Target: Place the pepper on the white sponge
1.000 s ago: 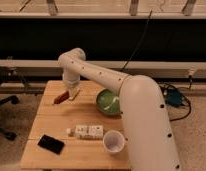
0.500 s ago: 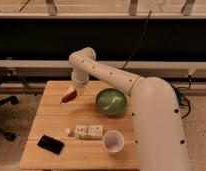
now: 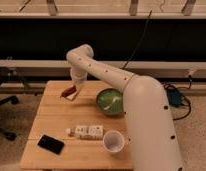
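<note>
The dark red pepper (image 3: 69, 91) is held just above the back left part of the wooden table (image 3: 51, 117). My gripper (image 3: 74, 93) hangs from the white arm (image 3: 103, 72) and is shut on the pepper's right end. A small white cap (image 3: 69, 131) lies near the table's front, touching the left end of a white box with dark spots (image 3: 90, 131). The sponge is below the gripper.
A green bowl (image 3: 110, 101) stands at the right of the table, close to the arm. A round white cup (image 3: 113, 141) stands at the front right. A flat black slab (image 3: 51, 144) lies at the front left. A chair base (image 3: 6, 100) is at the left.
My gripper has carried the pepper to the right and a little away from the table's left edge, and slightly upward. The other things have not moved.
</note>
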You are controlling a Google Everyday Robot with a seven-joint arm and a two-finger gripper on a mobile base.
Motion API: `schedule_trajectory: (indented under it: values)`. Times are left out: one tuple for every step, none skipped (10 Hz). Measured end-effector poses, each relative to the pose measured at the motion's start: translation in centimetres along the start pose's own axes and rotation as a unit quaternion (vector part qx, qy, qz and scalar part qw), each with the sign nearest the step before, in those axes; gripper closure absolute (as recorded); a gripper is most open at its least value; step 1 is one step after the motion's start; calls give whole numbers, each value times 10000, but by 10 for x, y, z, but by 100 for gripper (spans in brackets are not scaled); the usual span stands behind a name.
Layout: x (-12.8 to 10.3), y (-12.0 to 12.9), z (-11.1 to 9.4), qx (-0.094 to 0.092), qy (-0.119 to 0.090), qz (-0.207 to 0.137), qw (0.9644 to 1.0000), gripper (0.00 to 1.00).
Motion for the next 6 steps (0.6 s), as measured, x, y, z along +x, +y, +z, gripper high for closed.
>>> schedule_trajectory:
  values:
    - [7, -6, 2, 50, 40, 74, 10000, 100]
    - [10, -9, 3, 80, 51, 114, 9999, 100]
    - [13, -12, 6, 115, 53, 150, 9998, 100]
    - [15, -17, 10, 169, 40, 174, 9997, 100]
    - [16, -19, 12, 200, 29, 184, 9996, 100]
    - [17, -22, 14, 244, 16, 197, 9995, 100]
